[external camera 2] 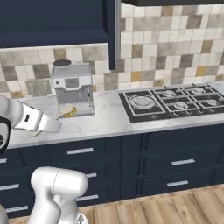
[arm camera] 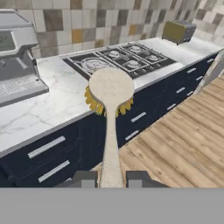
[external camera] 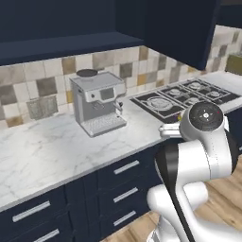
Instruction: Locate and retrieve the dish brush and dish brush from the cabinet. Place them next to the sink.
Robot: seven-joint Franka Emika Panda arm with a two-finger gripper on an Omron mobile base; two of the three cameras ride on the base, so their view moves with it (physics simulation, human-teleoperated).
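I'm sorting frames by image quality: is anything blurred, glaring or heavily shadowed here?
Hand view: the dish brush in the end effector looks soft and grainy close up. Left base view: the cabinet underside is dark and the coffee machine evenly lit. Right base view: flat, glare-free light on the stovetop.

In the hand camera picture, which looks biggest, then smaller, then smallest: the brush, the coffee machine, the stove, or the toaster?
1. dish brush, though it is held right at the camera, so nearness inflates it
2. stovetop and coffee machine, about alike; the machine is cut off
3. toaster
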